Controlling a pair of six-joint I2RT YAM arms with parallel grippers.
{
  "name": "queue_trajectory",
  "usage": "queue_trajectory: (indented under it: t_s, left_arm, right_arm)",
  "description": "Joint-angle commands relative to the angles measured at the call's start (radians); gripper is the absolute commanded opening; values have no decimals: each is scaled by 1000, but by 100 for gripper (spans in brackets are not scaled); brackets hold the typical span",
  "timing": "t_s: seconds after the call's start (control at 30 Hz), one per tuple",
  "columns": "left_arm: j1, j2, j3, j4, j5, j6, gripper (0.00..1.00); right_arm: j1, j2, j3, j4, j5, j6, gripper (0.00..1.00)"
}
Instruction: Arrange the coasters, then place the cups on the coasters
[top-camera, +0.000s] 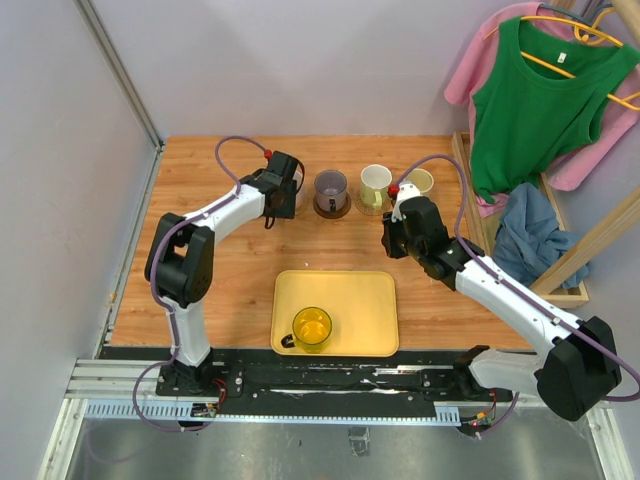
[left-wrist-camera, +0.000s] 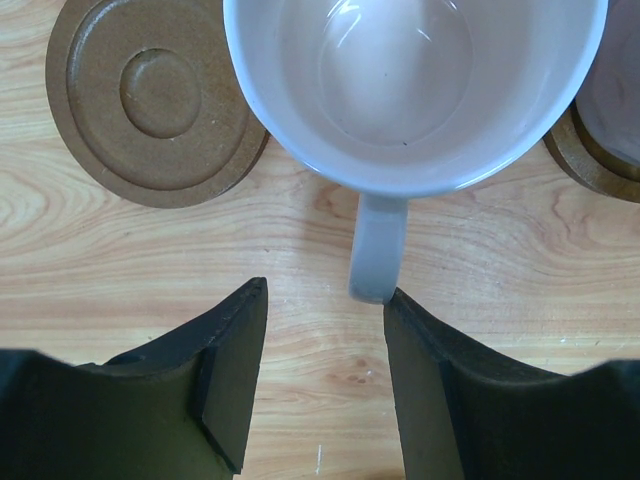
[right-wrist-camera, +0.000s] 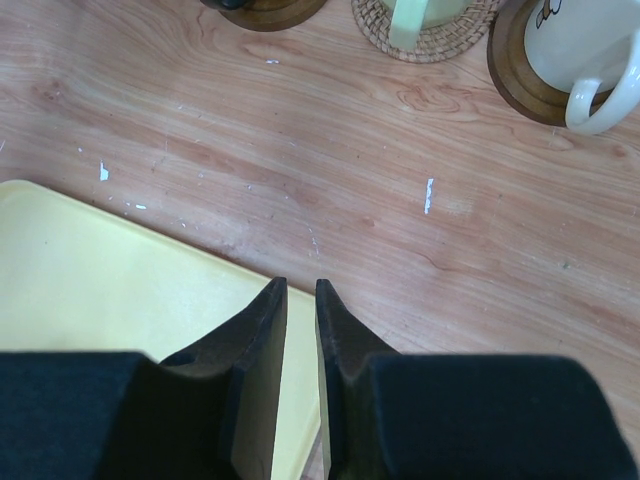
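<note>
My left gripper (left-wrist-camera: 326, 290) is open just in front of a pale pink cup (left-wrist-camera: 415, 90). The tip of the cup's handle (left-wrist-camera: 378, 245) touches my right-hand finger (left-wrist-camera: 420, 350). Whether this cup stands on a coaster I cannot tell. An empty dark brown coaster (left-wrist-camera: 155, 100) lies to its left. To its right the purple-grey cup (top-camera: 331, 186) stands on a dark coaster (top-camera: 333, 209). The pale green cup (top-camera: 375, 182) is on a woven tan coaster (right-wrist-camera: 425, 40), and the cream cup (right-wrist-camera: 580, 45) on a dark coaster (right-wrist-camera: 510, 70). A yellow cup (top-camera: 312, 327) sits in the tray. My right gripper (right-wrist-camera: 300, 283) is nearly shut and holds nothing.
The yellow tray (top-camera: 360, 300) lies at the near middle of the table, and its corner is under my right fingers. A wooden rack (top-camera: 575, 250) with hanging clothes stands beyond the table's right edge. A wall runs along the left side.
</note>
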Motion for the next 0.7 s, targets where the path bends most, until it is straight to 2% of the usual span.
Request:
queue_trajectory:
  t_s: [0.0,0.27,0.5,0.67]
  left_arm:
    - [7,-37,-12,-7,-22,9,54]
    - [7,-144,-68,-2,50,12,58]
    - [-7,-352,-195,-32,283,54,72]
    - [-100,-531,-327,-133,354,98,83]
  right_arm:
    - [-10,-15,11,18,-2,11,19]
    - [-10,-11,9,19,1,11,19]
    - [-10,-15,10,9,-1,13,20]
    - [-10,-27,2,3,28,4,20]
